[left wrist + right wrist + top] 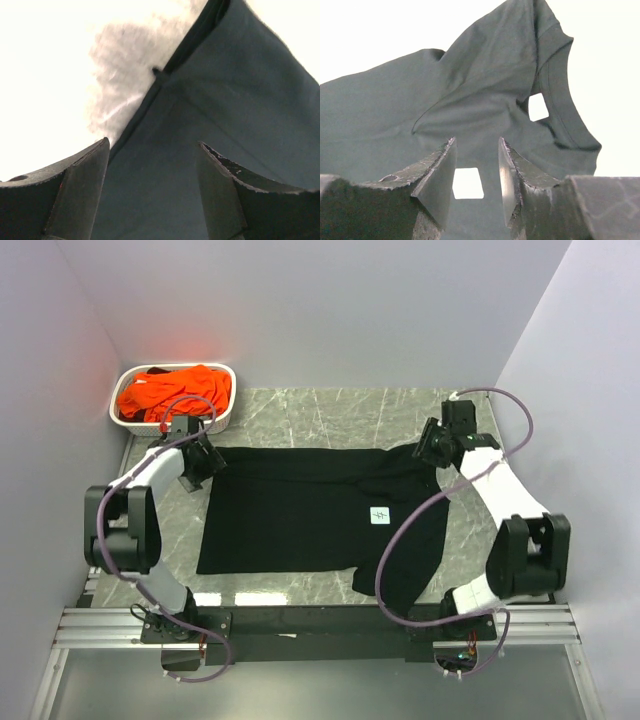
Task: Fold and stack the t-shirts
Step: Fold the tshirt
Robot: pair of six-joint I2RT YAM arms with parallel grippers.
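A black t-shirt (290,520) lies spread on the marble table, its right side folded over with a small white tag (380,515) showing. Bright orange t-shirts (175,392) are heaped in the white basket (113,408) at the back left. My left gripper (207,458) hovers at the black shirt's back left corner. In the left wrist view it (153,142) stands open over the dark cloth (225,100), with nothing between the fingers. My right gripper (428,450) is at the back right corner. In the right wrist view it (477,140) is closing above the shirt (485,90), a white tag (468,183) visible between the jaws.
Lilac walls close in the table on the left, back and right. The basket stands in the back left corner, just behind my left gripper. Purple cables loop off both arms; the right one (400,540) hangs over the shirt. A metal rail (320,625) runs along the near edge.
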